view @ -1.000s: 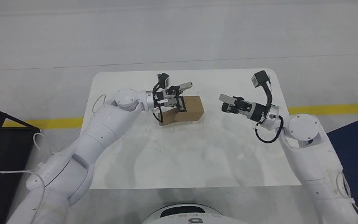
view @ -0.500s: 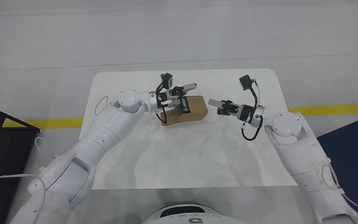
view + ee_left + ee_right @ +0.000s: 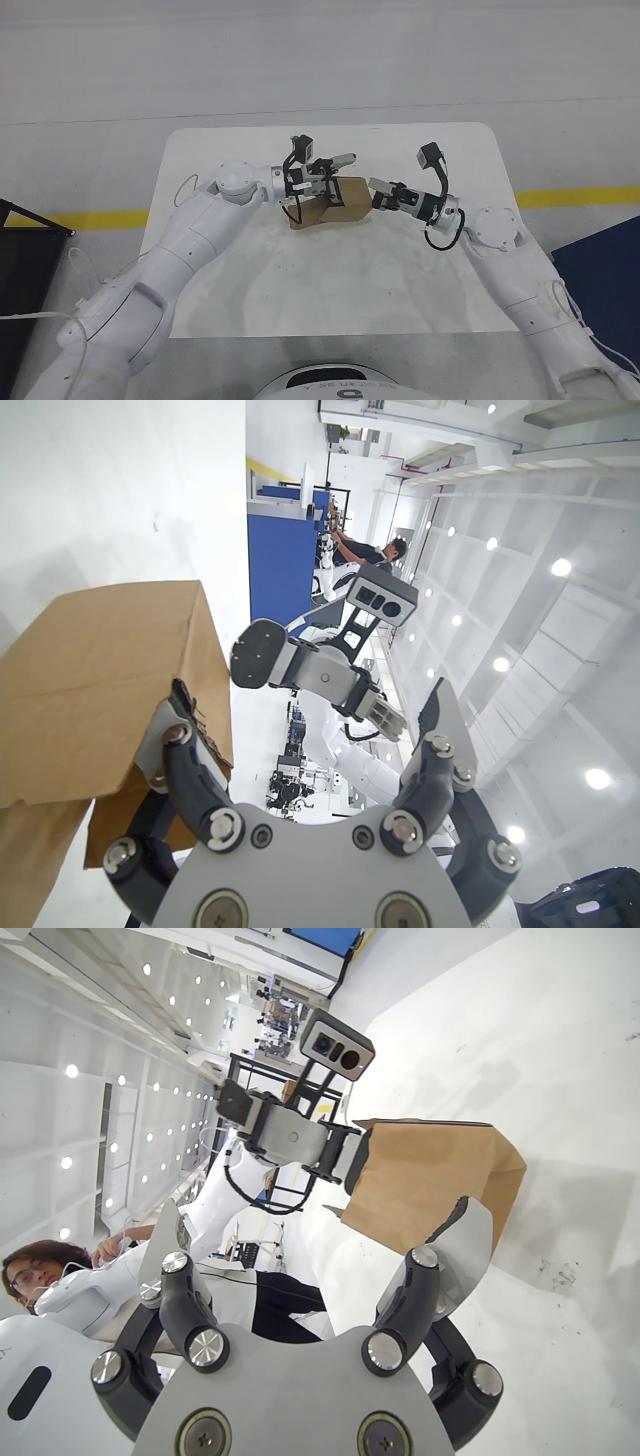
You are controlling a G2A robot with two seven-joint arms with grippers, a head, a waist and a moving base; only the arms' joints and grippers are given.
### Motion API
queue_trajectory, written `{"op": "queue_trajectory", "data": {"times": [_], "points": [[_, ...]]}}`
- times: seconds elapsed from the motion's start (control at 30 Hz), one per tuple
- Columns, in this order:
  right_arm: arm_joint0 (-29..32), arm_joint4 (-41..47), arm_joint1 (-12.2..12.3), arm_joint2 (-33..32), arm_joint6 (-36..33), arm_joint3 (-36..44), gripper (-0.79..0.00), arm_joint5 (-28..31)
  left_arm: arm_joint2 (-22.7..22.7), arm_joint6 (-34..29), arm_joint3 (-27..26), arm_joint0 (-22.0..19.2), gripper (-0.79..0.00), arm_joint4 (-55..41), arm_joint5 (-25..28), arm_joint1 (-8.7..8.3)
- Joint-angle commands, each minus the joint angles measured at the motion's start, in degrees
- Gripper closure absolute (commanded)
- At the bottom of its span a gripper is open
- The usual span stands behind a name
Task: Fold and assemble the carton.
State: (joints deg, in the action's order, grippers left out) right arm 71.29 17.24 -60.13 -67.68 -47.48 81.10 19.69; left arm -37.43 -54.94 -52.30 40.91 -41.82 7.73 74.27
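White table [image 3: 420, 290] lies under both my arms. On it, toward the far middle, sits the brown cardboard carton [image 3: 340, 192], between my two grippers. Its ragged open end faces my left arm, and I cannot see inside it. My left wrist view cuts the carton off at the frame's edge. My left gripper [image 3: 334, 176] stands wide open. One finger is at the carton's torn end with its tip in view in front of the cardboard, and the other is out in the air. My right gripper [image 3: 377, 194] is spread open too, at the opposite end. One fingertip is touching or just beside that wall, and I cannot tell which.
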Motion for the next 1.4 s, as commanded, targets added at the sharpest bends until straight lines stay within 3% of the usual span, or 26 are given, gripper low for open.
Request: {"op": "queue_trajectory", "data": {"times": [0.0,0.3,0.53,0.73,1.0,1.17,1.37], "points": [[-0.5,0.8,-0.2,0.8,-0.3,-1.3,-0.785,0.1,-0.3,-0.2,-0.1,0.1,-0.785,0.3,-0.2,0.06],[-0.2,4.0,-1.3,4.2,-0.9,-4.1,-0.785,1.3,-1.0,-0.1,-1.5,-0.1,-0.785,3.4,-2.7,0.43],[0.5,6.7,-2.1,6.5,-2.0,-6.3,-0.785,3.4,0.0,1.4,-2.9,-1.2,-0.785,9.0,-7.8,0.86],[1.7,7.8,-2.2,6.1,-2.0,-8.1,-0.785,5.4,1.4,2.8,-4.1,-1.7,-0.785,13.2,-12.3,1.52],[3.4,8.5,-2.0,4.5,-2.2,-8.0,-0.785,6.7,1.8,3.8,-5.1,-2.3,-0.785,15.5,-13.8,2.43],[4.1,7.6,-1.7,3.2,-1.9,-7.1,-0.785,6.6,-0.7,3.9,-7.9,-2.8,-0.785,15.9,-13.8,1.94],[5.1,2.9,-0.7,-0.5,-0.3,-2.6,-0.785,4.9,-8.6,2.9,-15.1,0.4,-0.785,15.1,-11.5,-0.72]]}}
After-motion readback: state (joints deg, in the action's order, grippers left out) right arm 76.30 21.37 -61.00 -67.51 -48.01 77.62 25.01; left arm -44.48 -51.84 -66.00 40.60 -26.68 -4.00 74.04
